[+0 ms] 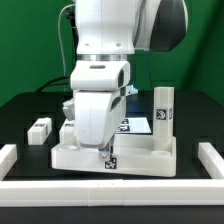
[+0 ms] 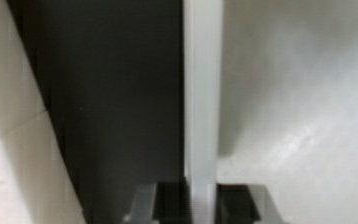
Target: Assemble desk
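Note:
The white tabletop lies on the black table with its raised rim up. One white square leg stands upright at its corner on the exterior view's right. Two more legs lie on the table at the exterior view's left. My gripper points straight down at the tabletop's front wall. In the wrist view the thin rim wall runs between my two black fingers, which sit against it on both sides. My gripper is shut on that wall.
Low white border rails run along the front, the exterior view's left and right. The marker board lies behind the tabletop, partly hidden by the arm.

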You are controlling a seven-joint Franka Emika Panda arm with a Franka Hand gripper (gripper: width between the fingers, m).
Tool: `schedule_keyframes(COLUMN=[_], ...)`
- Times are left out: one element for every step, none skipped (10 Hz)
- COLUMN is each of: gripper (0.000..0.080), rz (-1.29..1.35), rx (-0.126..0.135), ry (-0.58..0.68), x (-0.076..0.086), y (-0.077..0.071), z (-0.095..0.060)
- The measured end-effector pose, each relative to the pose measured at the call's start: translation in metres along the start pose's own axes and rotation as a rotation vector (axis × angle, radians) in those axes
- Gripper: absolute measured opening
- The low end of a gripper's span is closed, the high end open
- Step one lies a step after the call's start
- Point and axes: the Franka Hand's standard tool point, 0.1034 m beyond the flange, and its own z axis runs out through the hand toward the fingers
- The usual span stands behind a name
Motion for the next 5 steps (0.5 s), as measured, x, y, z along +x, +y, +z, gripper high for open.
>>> schedule_keyframes(gripper=[0.0061, 0.0061, 0.0061, 0.0061, 0.0061], rz=[-0.016, 0.000, 0.007, -0.004, -0.019], rx=[0.001, 0.000, -0.018, -0.037, -0.079], ry=[-0.008, -0.009, -0.001, 0.011, 0.027], x=[-0.002, 0.000, 0.015, 0.029, 0.044], y=[0.000, 0.001, 0.012, 0.026, 0.039], z=[0.001, 0.000, -0.006, -0.008, -0.008])
